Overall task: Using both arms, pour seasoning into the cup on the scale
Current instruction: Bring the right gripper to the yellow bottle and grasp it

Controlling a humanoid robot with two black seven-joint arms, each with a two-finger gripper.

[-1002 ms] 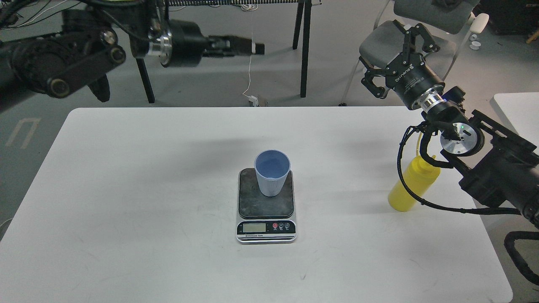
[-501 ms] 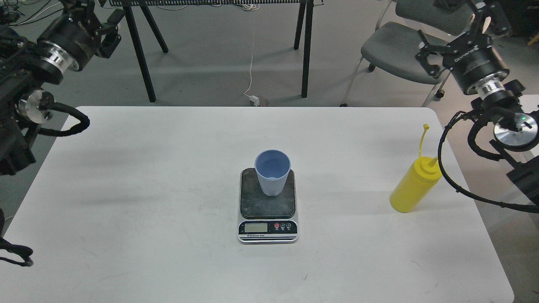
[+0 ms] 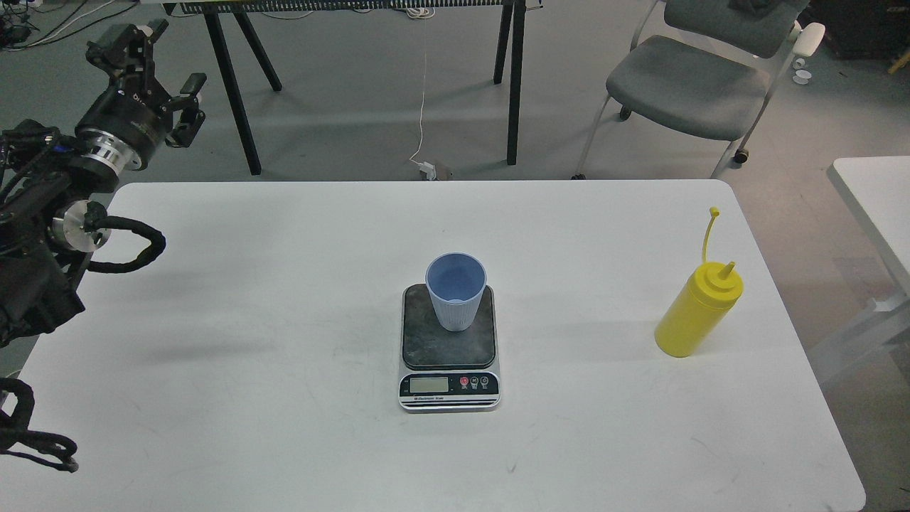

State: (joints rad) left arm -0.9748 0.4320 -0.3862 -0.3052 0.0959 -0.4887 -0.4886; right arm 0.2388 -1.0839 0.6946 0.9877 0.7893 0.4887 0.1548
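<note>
While bottle point(image 3: 698, 311) stands, left end effector point(image 3: 135, 53) far.

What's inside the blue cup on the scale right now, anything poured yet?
The cup stands upright on the scale. Its inner wall and most of the bottom show plain blue, with nothing visible inside. The near rim hides a sliver of the bottom. The seasoning bottle stands apart, untouched.

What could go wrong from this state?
1. The seasoning bottle stands near the table's right edge; a sideways nudge on approach could knock it off.
2. The cup sits loose on the scale, toward the back of its platform, so contact could tip it.
3. The right arm is out of view; the left pincer is far off.
</note>
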